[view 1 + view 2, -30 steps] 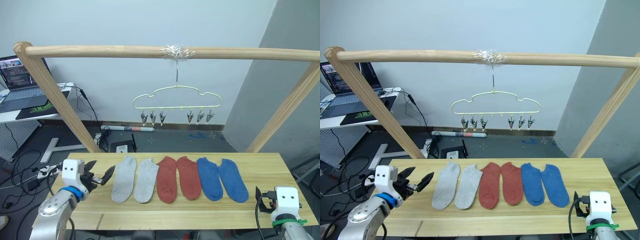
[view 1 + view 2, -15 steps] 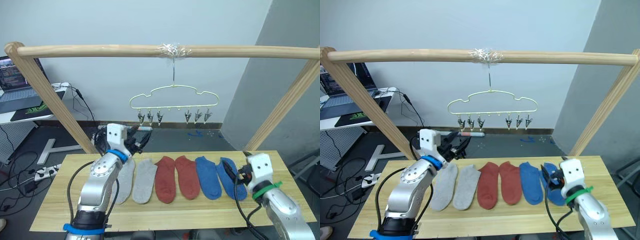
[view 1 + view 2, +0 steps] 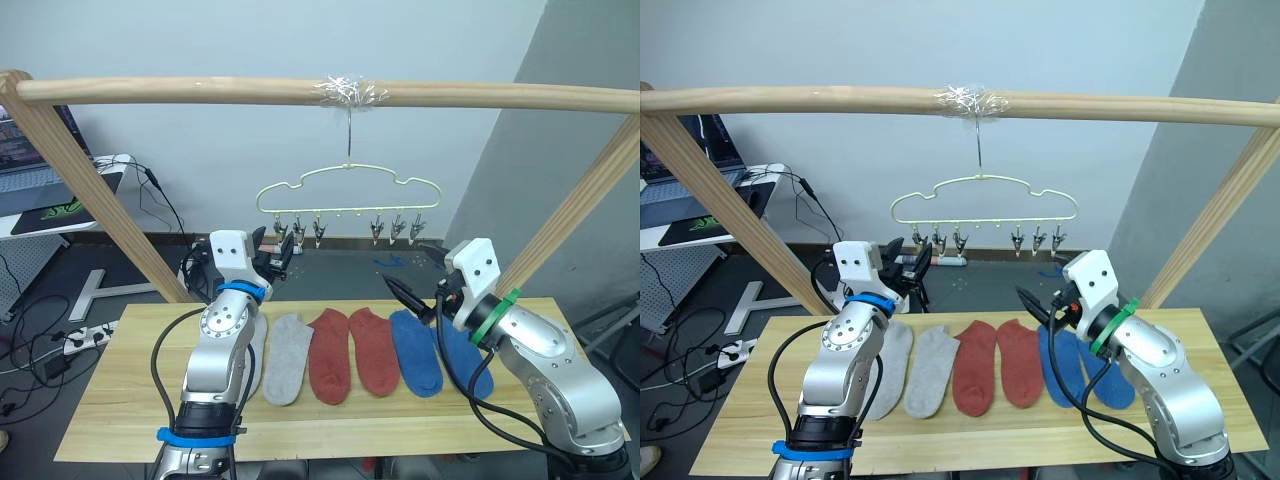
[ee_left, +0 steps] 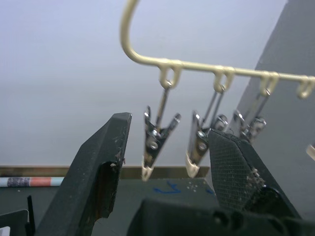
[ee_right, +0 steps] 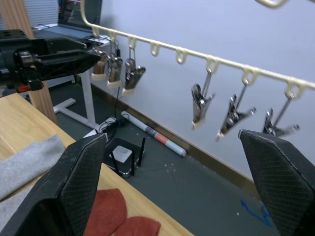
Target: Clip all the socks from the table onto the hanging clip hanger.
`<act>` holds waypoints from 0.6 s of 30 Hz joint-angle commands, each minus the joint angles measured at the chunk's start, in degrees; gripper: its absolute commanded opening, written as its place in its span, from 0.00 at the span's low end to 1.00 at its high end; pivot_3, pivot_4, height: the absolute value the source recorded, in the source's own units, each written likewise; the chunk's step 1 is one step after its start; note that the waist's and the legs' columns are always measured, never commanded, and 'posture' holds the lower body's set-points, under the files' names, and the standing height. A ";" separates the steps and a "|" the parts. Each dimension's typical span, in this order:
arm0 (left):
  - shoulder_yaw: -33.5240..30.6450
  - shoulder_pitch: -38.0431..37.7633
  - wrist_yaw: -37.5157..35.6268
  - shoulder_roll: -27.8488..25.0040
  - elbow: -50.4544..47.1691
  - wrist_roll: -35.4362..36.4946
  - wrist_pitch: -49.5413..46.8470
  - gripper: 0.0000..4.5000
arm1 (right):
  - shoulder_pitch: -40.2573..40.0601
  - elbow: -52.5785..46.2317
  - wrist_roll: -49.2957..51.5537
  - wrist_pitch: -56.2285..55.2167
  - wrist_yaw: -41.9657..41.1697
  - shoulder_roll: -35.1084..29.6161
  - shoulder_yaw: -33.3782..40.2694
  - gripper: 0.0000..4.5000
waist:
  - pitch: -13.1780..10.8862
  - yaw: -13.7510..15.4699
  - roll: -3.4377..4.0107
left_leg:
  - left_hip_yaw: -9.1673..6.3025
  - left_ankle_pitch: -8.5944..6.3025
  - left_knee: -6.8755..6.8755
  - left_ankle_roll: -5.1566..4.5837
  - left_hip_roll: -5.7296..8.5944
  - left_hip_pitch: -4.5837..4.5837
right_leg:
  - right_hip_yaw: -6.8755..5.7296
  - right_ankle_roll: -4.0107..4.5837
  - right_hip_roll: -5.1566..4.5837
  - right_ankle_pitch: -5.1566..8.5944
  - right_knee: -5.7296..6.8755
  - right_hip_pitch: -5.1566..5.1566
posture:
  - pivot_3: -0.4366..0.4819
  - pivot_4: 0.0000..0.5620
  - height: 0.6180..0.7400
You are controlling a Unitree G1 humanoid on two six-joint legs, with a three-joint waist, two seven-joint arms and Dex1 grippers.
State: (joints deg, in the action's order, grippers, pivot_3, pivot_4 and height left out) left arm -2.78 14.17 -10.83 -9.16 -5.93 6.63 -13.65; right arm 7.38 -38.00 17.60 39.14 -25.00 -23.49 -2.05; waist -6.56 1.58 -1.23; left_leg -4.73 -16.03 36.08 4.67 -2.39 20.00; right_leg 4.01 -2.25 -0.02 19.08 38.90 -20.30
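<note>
Both arms raised, forearms angled upward. Left pincer (image 3: 277, 249) fingers parted, empty. Right pincer (image 3: 1037, 299) fingers spread wide, empty.

socks (image 3: 352, 352): grey, rust red, blue | clip hanger (image 3: 348, 191): pale yellow | table (image 3: 120, 400): light wood

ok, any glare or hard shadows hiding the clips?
Left wrist view: clips stand clear against the bright plain wall, fingers dark before it. Right wrist view: clips glint faintly, still readable. Left eye view: even light, tape gleams.

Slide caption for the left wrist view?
Open left gripper raised to the clip hanger, fingers flanking its end clips.
</note>
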 commanded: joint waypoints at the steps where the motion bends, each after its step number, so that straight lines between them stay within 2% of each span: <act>1: 0.12 1.61 -1.06 -0.04 0.14 0.94 -0.42 0.62 | 2.66 -2.19 1.76 0.81 -0.10 0.34 -0.61 1.00 | -0.20 -0.06 -0.04 | 0.00 0.00 0.00 0.00 0.00 0.00 | 0.00 0.00 0.00 0.00 0.00 0.00 | 0.59 0.20 1.00; 9: -0.18 4.80 -0.34 0.44 4.74 -0.54 2.09 0.62 | 6.19 -3.13 3.68 2.98 0.02 0.56 -2.10 1.00 | -0.67 -0.12 -0.10 | -0.03 0.00 0.01 0.00 0.00 0.23 | -0.05 -0.01 0.00 -0.01 0.00 -0.20 | 0.58 0.20 1.00; 15: -0.89 5.14 0.22 -0.29 4.66 -0.92 3.44 0.62 | 6.79 -4.00 4.57 3.73 0.01 0.10 -2.69 1.00 | -0.67 -0.11 -0.10 | -0.06 0.02 0.08 0.02 -0.01 0.88 | -0.07 -0.07 -0.01 -0.08 0.12 -0.88 | 0.57 0.21 1.00; 18: -1.37 4.30 0.23 -0.96 3.57 -0.61 2.98 0.62 | 6.67 -4.01 4.72 3.66 0.24 -0.13 -2.54 1.00 | -0.67 -0.11 -0.10 | -0.04 0.01 0.08 0.02 -0.01 0.88 | -0.07 -0.08 -0.02 -0.09 0.12 -0.88 | 0.57 0.21 1.00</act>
State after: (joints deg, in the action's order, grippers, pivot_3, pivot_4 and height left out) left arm -3.22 18.25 -10.72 -9.48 0.05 6.01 -11.78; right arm 13.08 -39.28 21.56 43.17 -24.85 -23.50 -5.13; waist -7.23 1.46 -1.34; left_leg -4.77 -16.02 36.16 4.68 -2.40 20.88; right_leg 3.94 -2.33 -0.04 18.99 39.02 -21.19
